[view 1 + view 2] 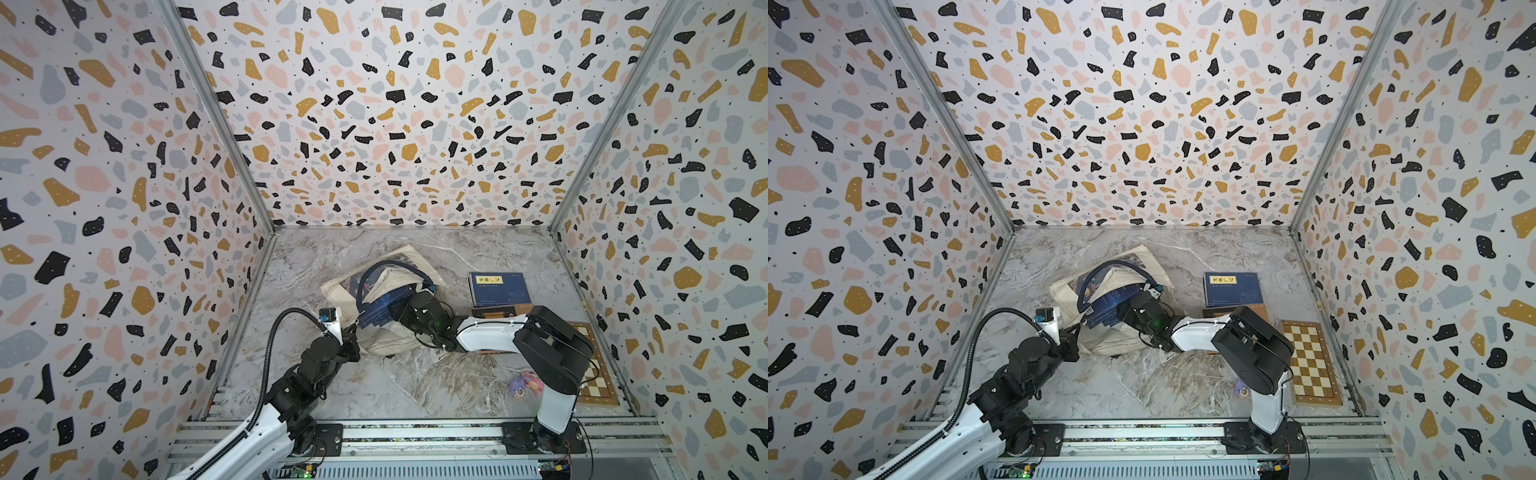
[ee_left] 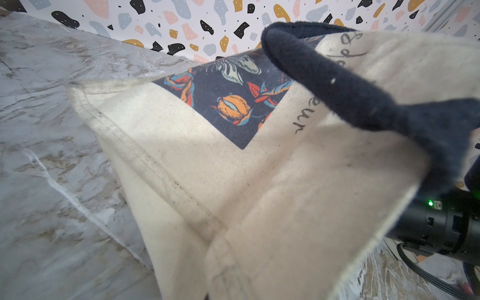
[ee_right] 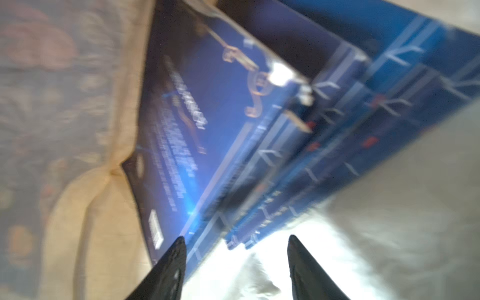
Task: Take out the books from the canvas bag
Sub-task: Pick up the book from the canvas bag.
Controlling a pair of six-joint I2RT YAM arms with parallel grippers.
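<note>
The cream canvas bag (image 1: 390,338) (image 1: 1113,340) lies mid-table with its mouth toward the right arm and a navy handle (image 1: 374,270) arching over it. Several navy books (image 1: 380,309) (image 3: 207,130) are stacked inside. My right gripper (image 1: 401,309) (image 3: 236,241) is in the mouth, open, its tips on either side of the stack's near corner. My left gripper (image 1: 353,332) is shut on the bag's near-left edge, and in the left wrist view the lifted canvas (image 2: 233,181) hides its fingers. A navy book with a yellow label (image 1: 498,286) lies outside on a dark brown book (image 1: 496,312).
A brown-and-cream checkered board (image 1: 1310,361) lies by the right wall. A small pink and purple toy (image 1: 525,384) sits near the right arm's base. Patterned walls close three sides, and a metal rail (image 1: 415,436) runs along the front.
</note>
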